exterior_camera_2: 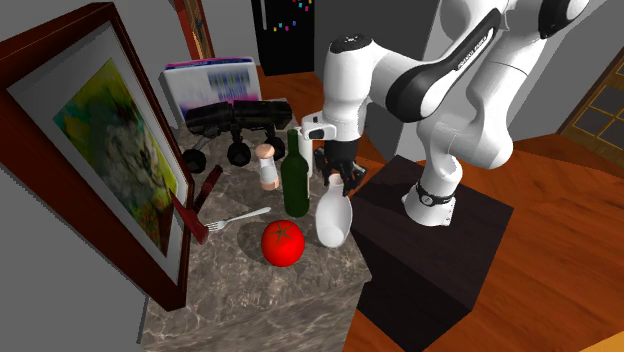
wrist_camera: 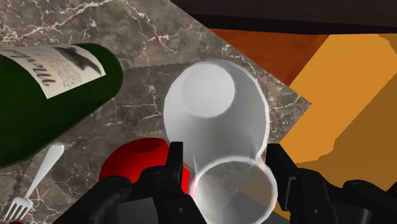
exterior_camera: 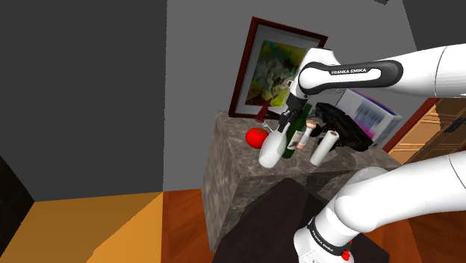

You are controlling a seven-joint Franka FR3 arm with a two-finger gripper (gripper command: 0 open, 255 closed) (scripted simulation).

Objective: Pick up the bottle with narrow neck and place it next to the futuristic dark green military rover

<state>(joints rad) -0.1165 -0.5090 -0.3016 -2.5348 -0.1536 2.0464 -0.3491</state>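
A black gripper point(wrist_camera: 226, 154) holds a white bottle point(wrist_camera: 216, 105) by its narrow neck, at the near edge of a marble counter point(exterior_camera_2: 260, 300). The jaws are clamped on the neck, one finger on each side. The round body stands beyond the fingertips with its base pointing away from the hand.

In the second exterior view the bottle point(exterior_camera_2: 333, 215) stands upright under the gripper point(exterior_camera_2: 340, 180), near the counter's edge. It appears to be on the surface. A red tomato point(exterior_camera_2: 282, 243) lies just beside it, and a fork point(exterior_camera_2: 235, 217) is further in. A tall green bottle point(exterior_camera_2: 294, 175) stands upright close by, with a small jar point(exterior_camera_2: 267, 167) behind it. The dark rover point(exterior_camera_2: 235, 120) sits at the back of the counter, well apart from the held bottle.

The step in hand looks like the lift and carry to the rover. To do it well, the arm should lift enough for the hanging body to pass over or around the green bottle and the jar. The grip is on the neck alone, so the body may swing, and a slow, steady move seems wise. The bottle should come down upright on bare marble beside the rover, near it but not knocking its wheels, before the jaws part.
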